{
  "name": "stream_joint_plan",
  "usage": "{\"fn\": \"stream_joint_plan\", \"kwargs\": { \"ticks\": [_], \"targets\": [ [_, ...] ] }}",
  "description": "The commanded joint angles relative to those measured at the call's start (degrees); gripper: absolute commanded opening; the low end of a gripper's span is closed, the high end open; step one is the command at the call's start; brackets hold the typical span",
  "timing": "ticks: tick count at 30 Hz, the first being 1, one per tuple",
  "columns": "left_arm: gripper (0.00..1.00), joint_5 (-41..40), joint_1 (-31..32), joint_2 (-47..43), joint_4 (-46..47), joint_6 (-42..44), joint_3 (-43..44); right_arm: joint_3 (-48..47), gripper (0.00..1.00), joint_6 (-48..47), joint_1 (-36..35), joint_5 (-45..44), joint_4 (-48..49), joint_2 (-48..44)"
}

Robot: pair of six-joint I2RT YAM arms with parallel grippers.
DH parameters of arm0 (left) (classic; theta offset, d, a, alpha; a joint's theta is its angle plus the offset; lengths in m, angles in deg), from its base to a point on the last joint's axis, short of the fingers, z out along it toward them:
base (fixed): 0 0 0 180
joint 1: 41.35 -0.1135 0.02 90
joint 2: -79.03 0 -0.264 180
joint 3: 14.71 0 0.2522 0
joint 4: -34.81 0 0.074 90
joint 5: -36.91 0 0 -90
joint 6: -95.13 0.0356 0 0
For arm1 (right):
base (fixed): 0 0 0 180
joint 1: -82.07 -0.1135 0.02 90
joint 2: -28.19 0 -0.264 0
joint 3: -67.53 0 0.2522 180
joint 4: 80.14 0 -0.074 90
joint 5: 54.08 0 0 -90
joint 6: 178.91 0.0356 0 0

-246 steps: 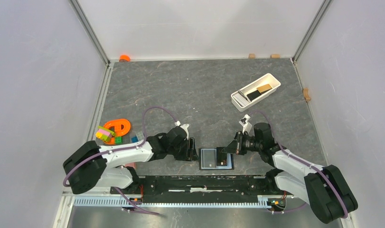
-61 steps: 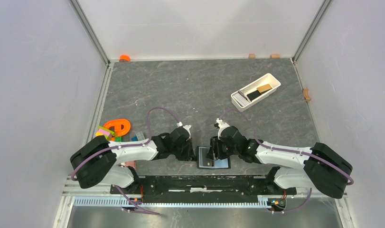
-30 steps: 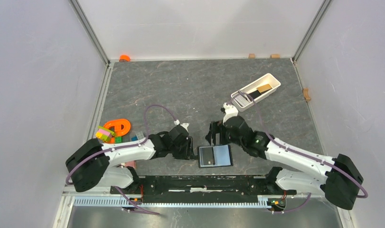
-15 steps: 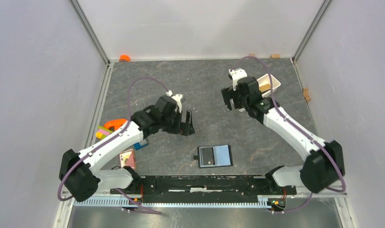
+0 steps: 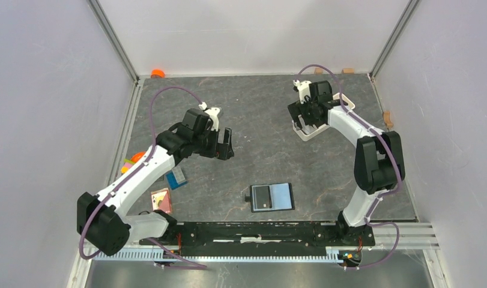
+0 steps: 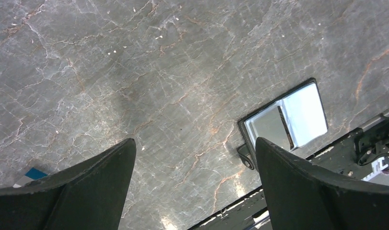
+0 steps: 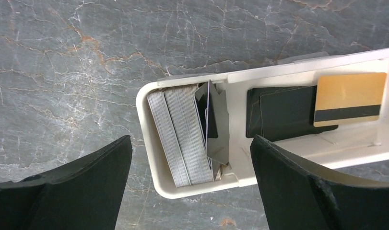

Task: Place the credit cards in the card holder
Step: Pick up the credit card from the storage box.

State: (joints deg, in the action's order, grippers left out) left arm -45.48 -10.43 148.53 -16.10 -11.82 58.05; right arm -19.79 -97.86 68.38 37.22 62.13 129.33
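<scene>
Nearest you, the card holder (image 5: 272,197) lies opened flat on the tabletop (image 5: 259,120), its snap tab sticking out on its left side. A light blue pocket page covers its right half. Left of the card holder, at about the same depth, you have a pink rectangle (image 5: 160,198). A small blue block (image 5: 176,178) sits a little farther back from that.

Farther back and to the left of the card holder, your left fingers (image 5: 224,144) hang above bare tabletop. They are spread wide apart with nothing between them. The left wrist view shows the card holder (image 6: 283,122) off to one side, partly behind the tip of the right-hand finger.

Far back and to the right of the card holder, your right fingers (image 5: 302,115) are over the near end of the white tray (image 5: 302,133). They too are spread wide and grip nothing (image 7: 77,187). In the tray (image 7: 151,134), a row of grey cards (image 7: 180,139) stands on edge at that end, with one dark card (image 7: 209,115) leaning against it. Beyond them lie black cards (image 7: 283,112), and a tan-orange card (image 7: 349,98) with a dark stripe partly overlaps them.
</scene>
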Motion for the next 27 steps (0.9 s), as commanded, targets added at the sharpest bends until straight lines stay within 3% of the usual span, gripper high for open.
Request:
{"fn": "stream_joint_plan", "kwargs": {
  "ticks": [1, 12, 27],
  "targets": [
    [1.0, 0.89, -0.39, 1.21, 0.17, 3.5, -0.57, -3.26, 0.95, -2.07, 1.1, 6.29, 0.41, 2.28],
    [1.0, 1.39, -0.43, 2.14, 0.23, 3.68, -0.99, -3.39, 0.77, -2.65, 2.11, 15.91, 0.56, 2.8],
    [1.0, 2.14, -0.51, 2.81, 0.23, 3.5, -1.17, -2.92, 0.7, -2.26, 2.1, 15.32, 0.4, -0.37]
  ]
}}
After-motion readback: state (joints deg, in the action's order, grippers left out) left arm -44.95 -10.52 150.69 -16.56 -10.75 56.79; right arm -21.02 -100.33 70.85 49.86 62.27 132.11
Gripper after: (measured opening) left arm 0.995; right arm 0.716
